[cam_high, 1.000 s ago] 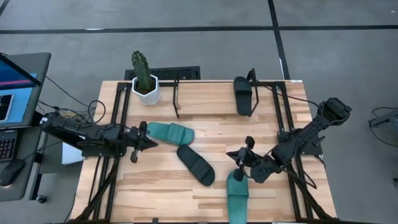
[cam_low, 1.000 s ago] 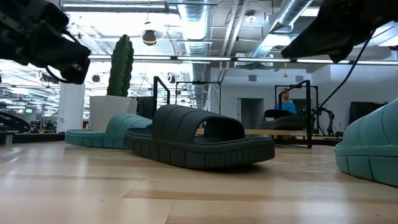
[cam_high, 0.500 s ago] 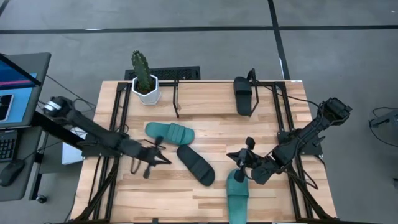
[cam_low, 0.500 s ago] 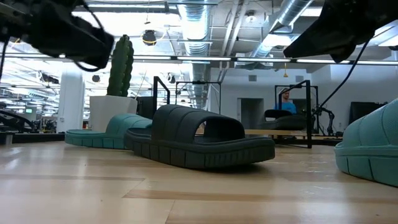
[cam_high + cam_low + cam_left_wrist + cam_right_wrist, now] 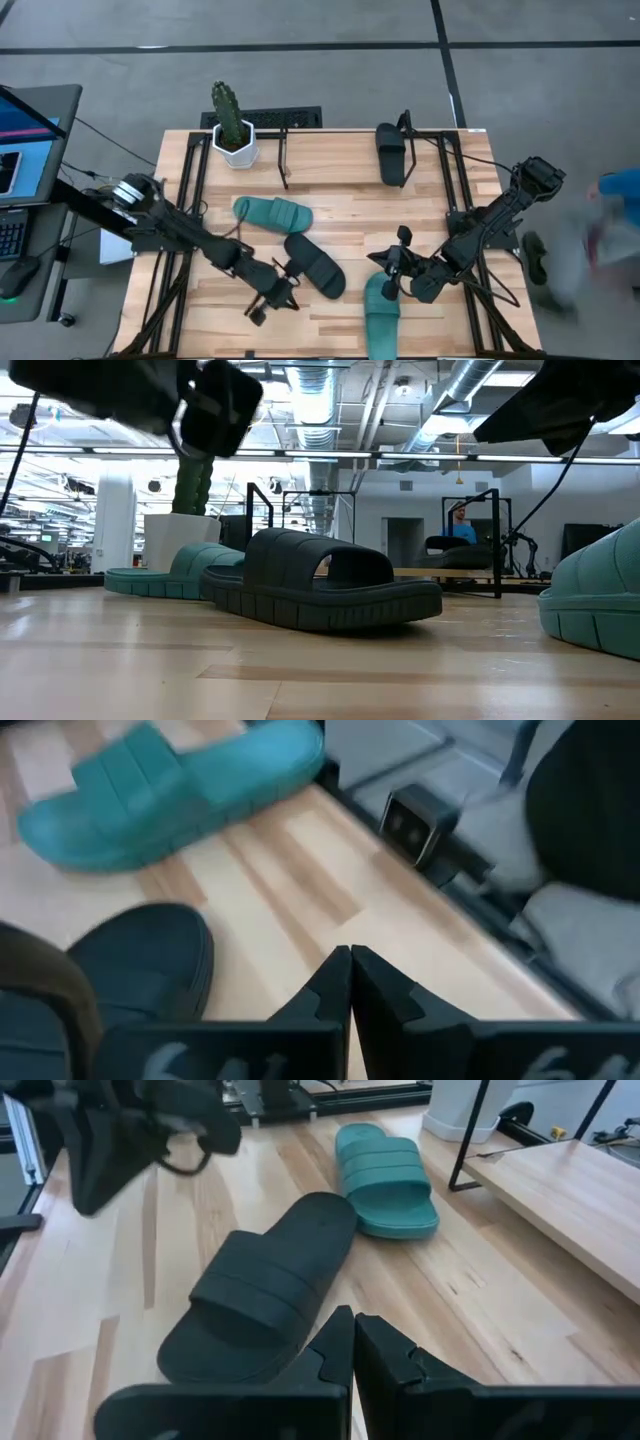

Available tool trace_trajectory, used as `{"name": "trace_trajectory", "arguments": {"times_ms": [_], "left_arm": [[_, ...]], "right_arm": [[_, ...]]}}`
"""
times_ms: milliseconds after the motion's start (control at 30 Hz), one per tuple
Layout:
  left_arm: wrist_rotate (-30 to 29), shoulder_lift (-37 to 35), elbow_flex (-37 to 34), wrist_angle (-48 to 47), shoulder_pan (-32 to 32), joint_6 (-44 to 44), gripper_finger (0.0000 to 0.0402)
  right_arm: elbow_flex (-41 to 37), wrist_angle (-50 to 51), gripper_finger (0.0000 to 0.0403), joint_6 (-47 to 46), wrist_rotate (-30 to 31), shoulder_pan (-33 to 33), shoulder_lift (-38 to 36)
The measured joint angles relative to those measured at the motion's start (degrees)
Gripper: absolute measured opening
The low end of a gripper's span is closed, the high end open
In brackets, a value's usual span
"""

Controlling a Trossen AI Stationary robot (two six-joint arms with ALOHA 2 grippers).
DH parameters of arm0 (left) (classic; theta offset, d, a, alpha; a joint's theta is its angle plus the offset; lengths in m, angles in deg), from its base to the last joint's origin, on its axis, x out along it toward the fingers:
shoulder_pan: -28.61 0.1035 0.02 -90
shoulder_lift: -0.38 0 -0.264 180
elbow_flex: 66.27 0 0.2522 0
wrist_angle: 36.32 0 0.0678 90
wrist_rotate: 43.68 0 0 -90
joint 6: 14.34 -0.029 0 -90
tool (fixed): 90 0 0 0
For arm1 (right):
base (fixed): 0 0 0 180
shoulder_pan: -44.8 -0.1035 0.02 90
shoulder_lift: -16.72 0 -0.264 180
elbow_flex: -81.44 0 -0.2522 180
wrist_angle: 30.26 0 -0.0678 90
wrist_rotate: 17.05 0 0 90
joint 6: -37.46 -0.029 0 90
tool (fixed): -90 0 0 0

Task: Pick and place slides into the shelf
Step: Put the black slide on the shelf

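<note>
A teal slide (image 5: 272,213) and a black slide (image 5: 314,264) lie flat on the table's middle, sole down. A second teal slide (image 5: 381,308) lies near the front edge. Another black slide (image 5: 391,153) sits in the shelf (image 5: 284,158) at the far edge, beside its right end bracket. My left gripper (image 5: 290,292) hovers shut above the table, just left of the middle black slide's near end (image 5: 140,970). My right gripper (image 5: 378,260) hangs shut above the near teal slide's far end and points at the black slide (image 5: 265,1285).
A cactus in a white pot (image 5: 232,130) stands at the far left corner. Black mounting rails (image 5: 190,200) run along both side edges. A laptop (image 5: 25,140) sits left of the table. A blurred person (image 5: 600,235) shows beyond the right edge.
My left gripper has swept from beside the far teal slide toward the table's near edge and right, ending by the black slide's near end, still shut. No slide has moved. A blurred person has come into view at the right.
</note>
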Motion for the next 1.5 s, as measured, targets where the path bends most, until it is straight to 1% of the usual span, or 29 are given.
{"name": "trace_trajectory", "arguments": {"times_ms": [200,333,500,633,733,800,833,933,1000,1067,1167,1333,1500], "left_arm": [[0.01,5.53,5.67,-5.61,3.38,-2.12,0.0000],[-0.55,6.59,7.17,-9.36,6.67,-4.14,0.0000],[-0.44,6.59,7.26,-9.91,9.95,-6.22,0.0000],[-0.07,6.59,7.26,-9.22,10.59,-5.59,0.0000],[2.64,6.59,7.26,-7.72,9.60,-3.68,0.0000],[3.16,6.56,7.28,-6.81,8.34,-2.61,0.0000],[2.72,6.56,7.28,-6.76,7.67,-2.42,0.0000],[-1.27,6.56,7.28,-7.35,5.99,-2.29,0.0000],[-7.06,6.56,7.83,-8.16,5.14,-0.41,0.0000],[-12.25,6.55,9.89,-11.99,4.69,1.11,0.0000],[-16.52,6.52,12.75,-17.96,4.02,2.09,0.0000],[-16.42,6.48,15.77,-24.21,3.78,4.34,0.0000],[-12.36,6.70,15.77,-25.05,3.76,7.08,0.0000]], "right_arm": [[0.00,0.00,0.0000,0.48,1.06,0.21,0.00],[0.00,0.03,0.0000,0.85,1.50,0.22,0.00],[0.00,0.66,0.0000,1.99,1.51,0.21,0.00],[-0.02,1.84,0.0000,1.97,1.51,0.21,-0.01],[-0.02,2.30,0.0000,1.97,1.51,0.21,-0.02],[-0.02,2.41,0.0000,1.97,1.51,0.23,-0.02],[-0.02,2.47,0.0000,1.97,1.51,0.23,-0.02],[-0.02,2.58,0.0000,1.97,1.50,0.21,-0.41],[-0.02,2.50,0.0000,1.97,1.54,0.23,-0.55],[-0.02,2.63,0.0000,1.95,1.58,0.21,-0.55],[-0.02,2.55,0.0000,1.95,1.67,0.21,-0.55],[-0.02,2.53,0.0000,1.89,1.69,0.19,-0.55],[-0.02,2.54,0.0000,0.92,1.45,0.06,-0.55]]}}
